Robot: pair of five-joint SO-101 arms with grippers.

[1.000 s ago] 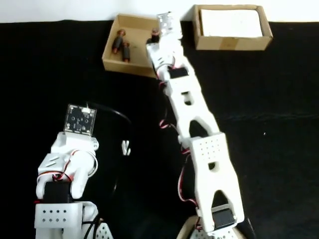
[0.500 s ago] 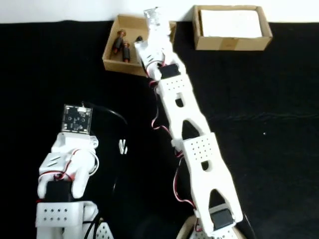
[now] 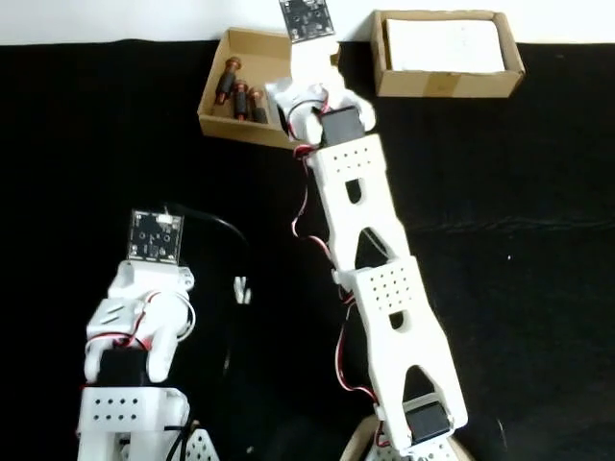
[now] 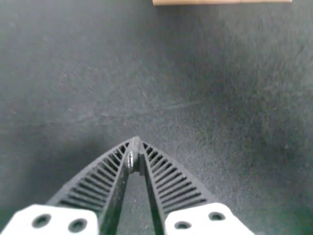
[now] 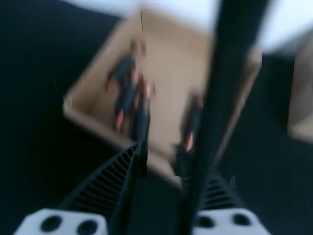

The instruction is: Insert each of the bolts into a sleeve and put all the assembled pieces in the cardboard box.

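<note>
A black cloth (image 3: pixel 538 317) covers the whole table, matte and evenly lit, with a faint crease running across the right middle of the frame. Along the top edge sits a bright white strip (image 3: pixel 96 19), wall or bare surface, hard to say which.

No readable text here, folks

The circuit boards (image 3: pixel 155 236) (image 3: pixel 307 17) atop the wrists carry marks too tiny to make out, and the white sheet (image 3: pixel 444 43) looks plain.
</note>
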